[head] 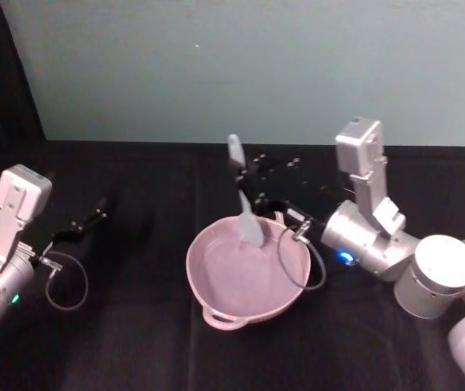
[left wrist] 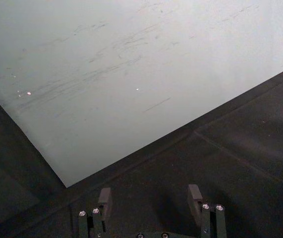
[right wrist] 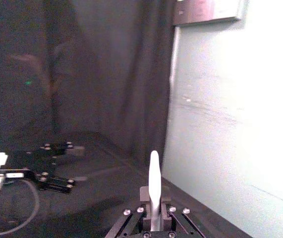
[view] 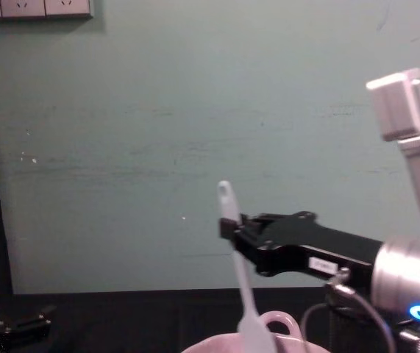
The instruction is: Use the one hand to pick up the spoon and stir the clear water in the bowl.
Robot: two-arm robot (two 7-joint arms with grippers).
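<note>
Firmly pinched: right gripper (head: pixel 244 189) holds the spoon (head: pixel 250 226) upright.
Its head seems inside the bowl (head: pixel 196 254); left gripper (left wrist: pixel 149 196) parked, fingers apart.

Right arm comes in from the right with the silver wrist about level. The right tool (view: pixel 231 226) is clamped on the spoon (view: pixel 244 290), fingers pointing left. Left arm's parked off to the left, left tool (left wrist: pixel 148 197) with its fingers spread apart.
</note>
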